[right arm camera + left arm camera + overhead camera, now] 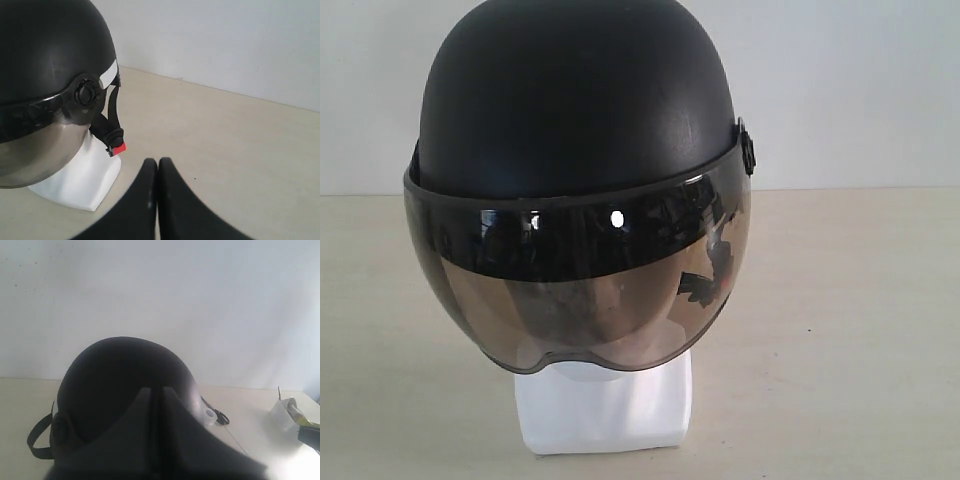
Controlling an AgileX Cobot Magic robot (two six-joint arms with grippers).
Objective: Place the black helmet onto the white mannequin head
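The black helmet sits on the white mannequin head, its smoke-tinted visor down over the face; only the white neck and base show below. In the right wrist view the helmet is seen from the side, its chin strap with a red buckle hanging beside the white base. My right gripper is shut and empty, over the table apart from the base. My left gripper is shut and empty, off to the helmet's side. Neither gripper shows in the exterior view.
A beige table runs to a white wall. In the left wrist view a small roll of clear tape and black scissors lie behind the helmet, and a white box sits at the table's far side.
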